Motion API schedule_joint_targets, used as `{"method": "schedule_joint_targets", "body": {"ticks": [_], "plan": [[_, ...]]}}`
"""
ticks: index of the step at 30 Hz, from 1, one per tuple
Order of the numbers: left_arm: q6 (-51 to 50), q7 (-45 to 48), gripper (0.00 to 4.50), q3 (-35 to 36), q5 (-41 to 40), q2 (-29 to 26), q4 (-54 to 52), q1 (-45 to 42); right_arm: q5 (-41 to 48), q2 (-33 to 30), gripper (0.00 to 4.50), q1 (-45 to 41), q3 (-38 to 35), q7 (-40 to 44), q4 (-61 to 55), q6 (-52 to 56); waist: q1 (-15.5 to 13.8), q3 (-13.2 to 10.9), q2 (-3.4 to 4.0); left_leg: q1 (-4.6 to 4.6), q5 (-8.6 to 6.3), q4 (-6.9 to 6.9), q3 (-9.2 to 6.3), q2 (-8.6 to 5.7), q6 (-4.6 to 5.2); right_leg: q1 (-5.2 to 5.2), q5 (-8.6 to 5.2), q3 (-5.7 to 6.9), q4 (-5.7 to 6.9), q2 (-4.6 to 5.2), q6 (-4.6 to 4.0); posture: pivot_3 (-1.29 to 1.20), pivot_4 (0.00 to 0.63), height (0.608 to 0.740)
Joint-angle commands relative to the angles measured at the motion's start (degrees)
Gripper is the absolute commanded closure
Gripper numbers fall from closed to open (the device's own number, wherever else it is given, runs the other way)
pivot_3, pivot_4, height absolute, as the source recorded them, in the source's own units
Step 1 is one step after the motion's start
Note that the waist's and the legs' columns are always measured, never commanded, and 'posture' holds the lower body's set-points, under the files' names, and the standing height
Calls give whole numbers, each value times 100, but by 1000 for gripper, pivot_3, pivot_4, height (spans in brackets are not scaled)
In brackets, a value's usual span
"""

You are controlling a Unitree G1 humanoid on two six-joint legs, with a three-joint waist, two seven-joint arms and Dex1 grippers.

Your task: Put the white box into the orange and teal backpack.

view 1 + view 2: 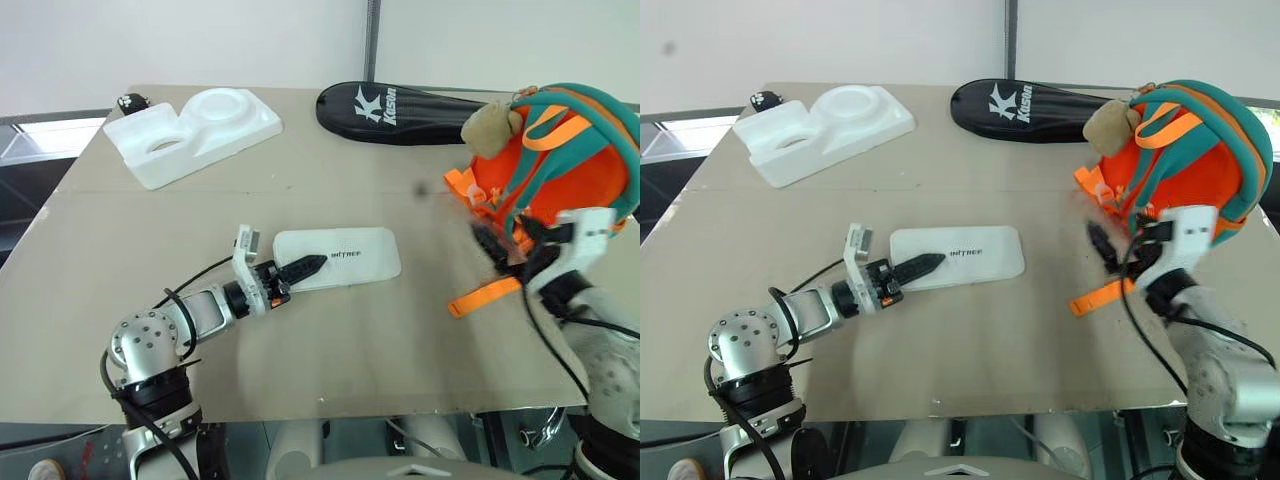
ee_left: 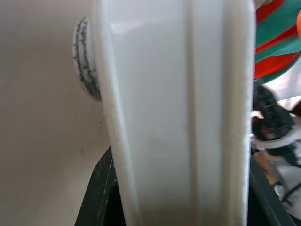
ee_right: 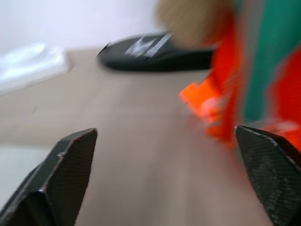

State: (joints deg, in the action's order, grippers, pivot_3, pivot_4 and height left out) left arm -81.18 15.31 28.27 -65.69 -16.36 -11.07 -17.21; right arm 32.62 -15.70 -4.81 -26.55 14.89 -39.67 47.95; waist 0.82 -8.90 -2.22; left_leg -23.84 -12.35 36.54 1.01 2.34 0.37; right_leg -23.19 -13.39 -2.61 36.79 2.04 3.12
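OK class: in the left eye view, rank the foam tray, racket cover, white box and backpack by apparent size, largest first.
1. Orange and teal backpack, though it sits nearest the camera's right edge.
2. Foam tray and black racket cover: too alike to separate.
3. White box.

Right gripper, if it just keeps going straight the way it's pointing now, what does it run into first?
Most likely the orange and teal backpack. The right gripper, fingers wide apart, points across bare table with the backpack close on one side; the black racket cover lies farther back. Depth is unclear, so it might slip past the backpack's edge.
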Motion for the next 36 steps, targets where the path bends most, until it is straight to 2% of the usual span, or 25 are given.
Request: {"method": "schedule_joint_targets", "body": {"ticks": [1, 5, 9, 13, 14, 16, 17, 18, 19, 22, 25, 30, 36], "plan": [[408, -310, 3367, 80, -223, 172, -194, -241, 15, -178, 0, -259, -278, -531, -143, 93, -1, 0, 0, 1, 0, 0, 1, 0, 0, 0, -8, 0, 0, 0, -15, 0, 150, 740], [914, -496, 3367, -6, -178, 353, -259, -582, -459, -245, 0, -1121, -120, -1186, 689, -124, -2, 0, 0, 3, 1, 5, 6, 0, 1, -2, -9, -5, 1, -1, -20, 0, 150, 740], [1422, -634, 3367, 69, -243, 459, -192, -911, -913, -294, 0, -2007, 344, -1249, 1898, -583, 1, -1, 0, -2, 1, 8, 9, -2, 1, -2, -9, -8, 0, -2, -21, 0, 150, 740], [1777, -587, 3367, 105, -241, 363, -224, -749, -1396, -256, 0, -2740, 630, -1431, 3012, -1235, 5, -1, 2, -5, 1, -8, 15, -2, 1, -9, 3, -14, -4, -3, 2, 0, 150, 740], [1844, -559, 3367, 93, -230, 309, -290, -655, -1456, -225, 545, -2890, 682, -1440, 3179, -1396, 7, -2, 2, -14, 1, -12, 15, -2, 1, -17, 2, -14, -6, -3, 4, 0, 150, 740], [1974, -526, 3367, 112, -253, 224, -357, -479, -1564, -185, 1365, -3108, 755, -1463, 3463, -1671, 9, -3, 5, -45, 1, -14, 17, -2, -1, -48, 1, -18, -6, -3, 5, 0, 150, 740], [2043, -499, 3367, 140, -254, 180, -378, -359, -1642, -191, 2023, -3175, 793, -1469, 3586, -1832, 11, -4, 5, -60, 1, -14, 13, -1, -1, -61, 1, -13, -7, -3, 6, 0, 150, 740], [2099, -449, 3367, 162, -263, 138, -417, -218, -1731, -222, 2309, -3213, 857, -1439, 3681, -1998, 10, -4, 6, -67, 2, -13, 13, -1, -3, -67, 2, -12, -7, -2, 6, 0, 150, 740], [2151, -415, 3367, 162, -276, 101, -446, -117, -1796, -243, 2851, -3236, 902, -1411, 3754, -2127, 10, -4, 6, -80, 5, -11, 12, -1, -7, -77, 2, -9, -7, -1, 7, 0, 150, 740], [2367, -328, 3367, 68, -157, 26, -423, 93, -1922, -326, 4348, -3234, 1063, -1206, 3894, -2437, -9, -5, 8, -80, 2, -9, 13, -2, -1, -76, 3, -7, -7, 2, 8, 0, 150, 740], [2640, -108, 3367, -32, 113, -106, -279, 259, -2055, -430, 4433, -3259, 1387, -785, 3898, -2813, -3, -10, 15, -80, 1, -6, 10, -2, -1, -75, 4, -3, -4, 2, 7, 0, 150, 740], [3037, 117, 3367, 42, 355, -313, 73, 204, -1507, -346, 4433, -3535, 1563, 14, 3577, -2885, 16, -11, 17, -75, 2, -1, 8, -1, 0, -74, 4, -5, 0, -3, 7, 0, 150, 740], [3767, -72, 3367, 13, 1198, -501, 589, 131, -736, -373, 4433, -4101, 1777, 995, 3078, -2661, 40, -14, 21, -76, 2, -4, 7, 0, 0, -75, 4, -3, 1, -3, 7, 0, 150, 740]]}}
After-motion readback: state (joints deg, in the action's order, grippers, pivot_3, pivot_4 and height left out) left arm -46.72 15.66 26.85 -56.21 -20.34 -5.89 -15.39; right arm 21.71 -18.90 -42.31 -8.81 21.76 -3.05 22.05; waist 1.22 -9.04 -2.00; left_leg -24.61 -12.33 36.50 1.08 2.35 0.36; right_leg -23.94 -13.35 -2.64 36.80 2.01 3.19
